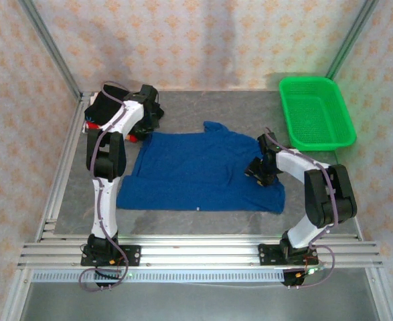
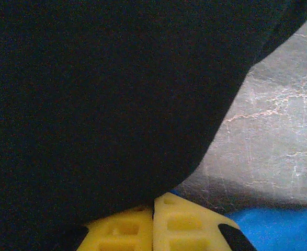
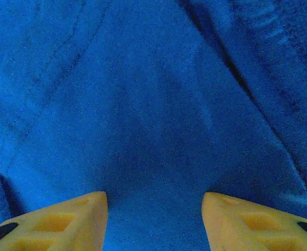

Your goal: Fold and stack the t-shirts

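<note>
blue t-shirt (image 1: 196, 170) is spread flat; black t-shirt (image 1: 102, 103) is bunched beyond its far-left corner. left gripper (image 2: 154, 201) is shut against black cloth, grip unconfirmed; right gripper (image 3: 154, 201) is half open, empty, over the blue shirt's right side.

Blue t-shirt (image 1: 199, 170) lying spread flat at centre of grey tabletop (image 1: 183, 107), one lobe jutting toward far wall. Black t-shirt (image 1: 104, 107) sitting bunched in far left corner, scrap of red cloth (image 1: 133, 137) showing at its near edge. Green basket (image 1: 315, 112) standing in far right corner, apart from blue t-shirt. Left arm (image 1: 106, 160) reaching toward far left, left pincer (image 1: 149, 115) hanging by black t-shirt. Right arm (image 1: 317, 194) bending inward, right pincer (image 1: 255, 170) resting on right part of blue t-shirt.
</note>
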`<state>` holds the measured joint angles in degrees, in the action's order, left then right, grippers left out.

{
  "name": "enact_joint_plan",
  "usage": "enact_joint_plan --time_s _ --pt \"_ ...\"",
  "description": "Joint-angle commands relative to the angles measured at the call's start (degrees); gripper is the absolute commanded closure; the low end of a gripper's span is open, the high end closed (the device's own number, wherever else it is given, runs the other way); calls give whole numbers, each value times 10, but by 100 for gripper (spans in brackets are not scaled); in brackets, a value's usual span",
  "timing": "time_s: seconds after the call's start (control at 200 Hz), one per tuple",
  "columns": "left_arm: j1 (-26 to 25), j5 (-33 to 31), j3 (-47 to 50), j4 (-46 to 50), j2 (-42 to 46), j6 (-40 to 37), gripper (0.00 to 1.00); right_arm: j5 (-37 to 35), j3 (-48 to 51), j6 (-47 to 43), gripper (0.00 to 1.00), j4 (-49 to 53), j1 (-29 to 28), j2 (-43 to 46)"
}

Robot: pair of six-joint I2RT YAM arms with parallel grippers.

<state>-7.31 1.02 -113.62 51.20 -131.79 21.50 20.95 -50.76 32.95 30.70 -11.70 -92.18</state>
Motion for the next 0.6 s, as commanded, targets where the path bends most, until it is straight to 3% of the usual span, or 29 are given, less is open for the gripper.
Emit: enact_joint_plan --time_s 0.0,0.4,0.595 --pt "8 -12 0 -10 31 10 97 -2 11 3 48 -5 -6 -26" --pt "18 -9 -2 -4 55 -5 100 -37 -3 7 50 21 -6 -35" --pt "19 10 1 -5 95 -43 100 -20 -61 -17 40 -4 -6 31"
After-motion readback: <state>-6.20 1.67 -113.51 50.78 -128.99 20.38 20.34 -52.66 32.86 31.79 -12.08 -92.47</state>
